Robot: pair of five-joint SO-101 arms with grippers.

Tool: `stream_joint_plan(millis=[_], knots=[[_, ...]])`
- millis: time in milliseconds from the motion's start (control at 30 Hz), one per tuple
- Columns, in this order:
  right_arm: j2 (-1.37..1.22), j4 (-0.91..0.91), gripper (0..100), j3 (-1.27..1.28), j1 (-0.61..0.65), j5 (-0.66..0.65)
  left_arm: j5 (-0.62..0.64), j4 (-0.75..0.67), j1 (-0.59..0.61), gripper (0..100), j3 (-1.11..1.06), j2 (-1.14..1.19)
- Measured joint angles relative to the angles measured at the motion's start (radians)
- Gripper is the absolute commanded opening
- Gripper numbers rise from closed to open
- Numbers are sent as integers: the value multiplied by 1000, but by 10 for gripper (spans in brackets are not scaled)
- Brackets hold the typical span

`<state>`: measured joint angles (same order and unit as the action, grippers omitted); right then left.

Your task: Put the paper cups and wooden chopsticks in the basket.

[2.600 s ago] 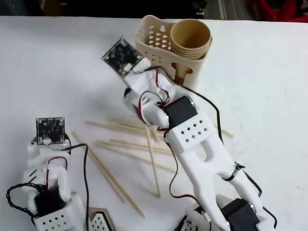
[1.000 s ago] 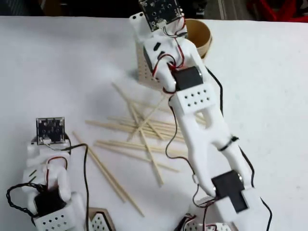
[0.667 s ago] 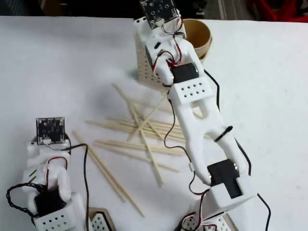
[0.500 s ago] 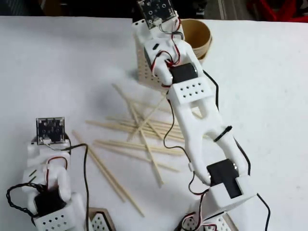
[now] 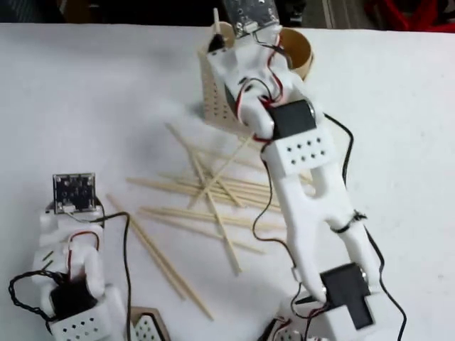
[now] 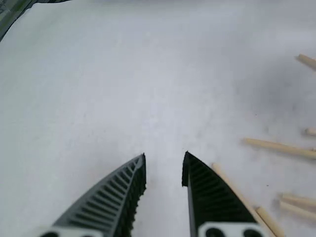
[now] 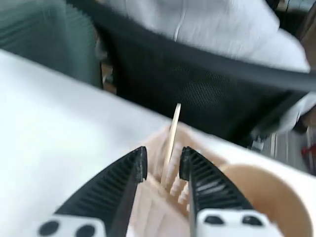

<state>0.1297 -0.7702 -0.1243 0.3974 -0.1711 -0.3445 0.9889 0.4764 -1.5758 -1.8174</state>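
A cream perforated basket point(image 5: 213, 99) stands at the far side of the table, with stacked paper cups point(image 5: 297, 48) in its right half. One wooden chopstick point(image 5: 216, 21) stands upright in its left corner. My right arm point(image 5: 298, 135) stretches over the basket. My right gripper point(image 7: 163, 158) is open above the basket point(image 7: 153, 202), and the upright chopstick point(image 7: 173, 127) shows just past its tips, untouched, beside a cup point(image 7: 256, 190). Several loose chopsticks point(image 5: 206, 192) lie scattered mid-table. My left gripper point(image 6: 164, 160) is open and holds nothing, low over the table beside some chopsticks point(image 6: 276, 146).
The left arm point(image 5: 71, 284) sits at the near left corner. The white table point(image 5: 85, 92) is bare to the left of the basket. A black mesh chair point(image 7: 207, 89) stands just beyond the table's far edge, behind the basket.
The right arm went from the chopstick pile up to the basket and has now shifted slightly right. A chopstick now stands in the basket. The left arm has stayed still.
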Motion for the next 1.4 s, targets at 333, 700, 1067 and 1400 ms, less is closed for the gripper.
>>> stream_joint_plan(millis=[333, 700, 1067, 1400], knots=[[69, -359, 113, 0, 69, 0, 0, 0, 0, 139, 0, 0], [44, -517, 267, 175, 193, 55, 0, 0, 0, 139, 0, 0], [-239, -473, 302, 178, 192, 427, 0, 0, 0, 139, 0, 0], [-381, -342, 298, 178, 172, 585, 0, 0, 0, 139, 0, 0]])
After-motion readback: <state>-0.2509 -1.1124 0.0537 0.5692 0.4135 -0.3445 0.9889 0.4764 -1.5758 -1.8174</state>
